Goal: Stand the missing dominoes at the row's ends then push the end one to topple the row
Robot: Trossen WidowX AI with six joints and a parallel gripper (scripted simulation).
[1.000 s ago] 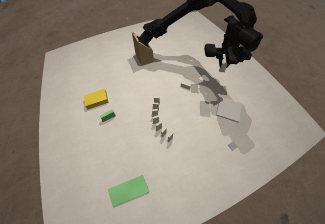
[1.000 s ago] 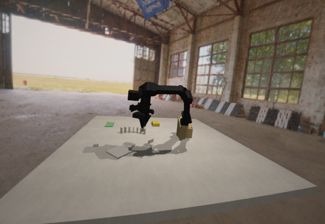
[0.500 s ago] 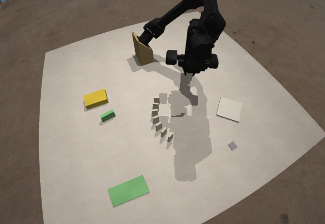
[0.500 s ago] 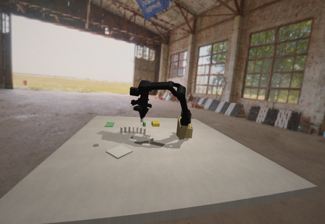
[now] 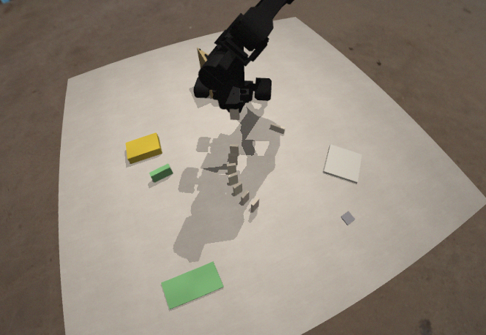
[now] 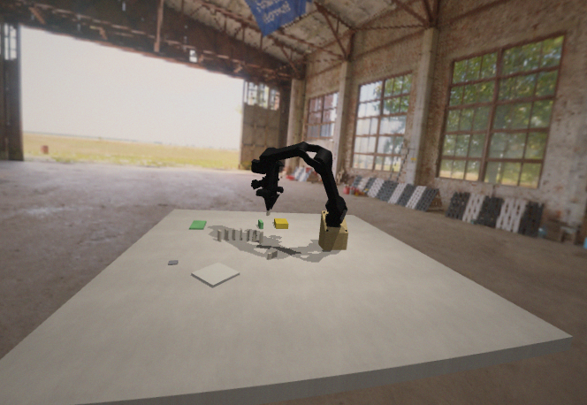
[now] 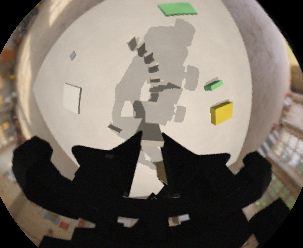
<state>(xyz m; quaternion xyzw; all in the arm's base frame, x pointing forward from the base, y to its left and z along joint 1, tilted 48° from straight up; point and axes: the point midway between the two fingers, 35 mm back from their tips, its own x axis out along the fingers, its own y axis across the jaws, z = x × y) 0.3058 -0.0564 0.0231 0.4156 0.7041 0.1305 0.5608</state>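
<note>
My gripper is shut on a grey-beige domino, held in the air well above the table, past the arm-side end of the row in the top view. Several dominoes stand in a curved row, from the arm-side end domino to the far end domino. The arm's shadow falls over much of the row. Another loose domino lies on the table, on the white tile's side of the row, apart from it.
A yellow block and small green block lie on one side of the row. A white tile and small grey tile lie on the other. A flat green plate lies beyond the far end.
</note>
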